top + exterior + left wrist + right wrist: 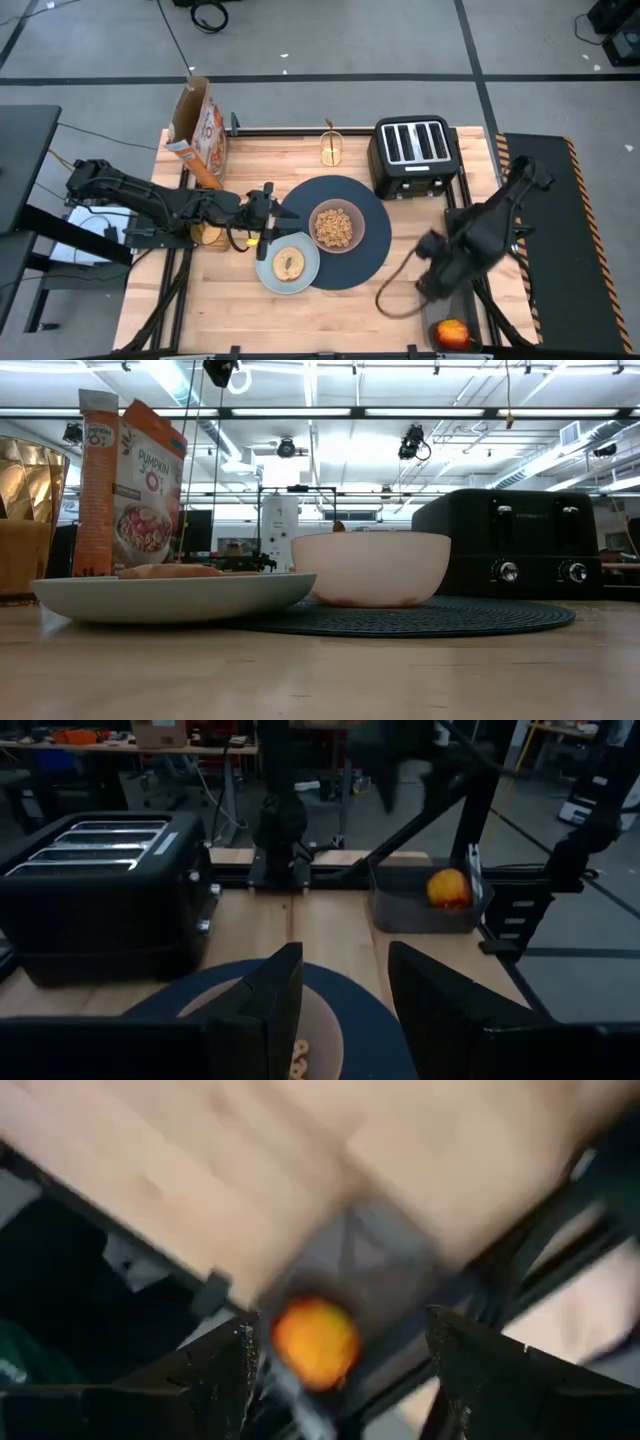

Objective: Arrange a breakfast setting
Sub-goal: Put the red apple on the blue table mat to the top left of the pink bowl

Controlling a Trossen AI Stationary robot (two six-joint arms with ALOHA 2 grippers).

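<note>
The dark-blue placemat [372,255] lies mid-table with the tan bowl [337,226] of cereal on it. The pale-blue plate [270,275] overlaps the mat's near-left edge and carries the round toasted bread [289,263]. The amber cup [332,150] stands at the far edge with the thin gold spoon [328,127] in it. The red apple [452,333] lies in a grey bin [400,910] at the near right corner. My left gripper [285,215] hovers open and empty between plate and bowl. My right gripper [340,1380] is open above the apple [315,1342], touching nothing.
The black toaster [413,155] stands at the far right of the mat. The orange cereal box [200,130] stands at the far left. A cable loop [395,295] hangs from my right gripper. Bare wood shows along the near edge.
</note>
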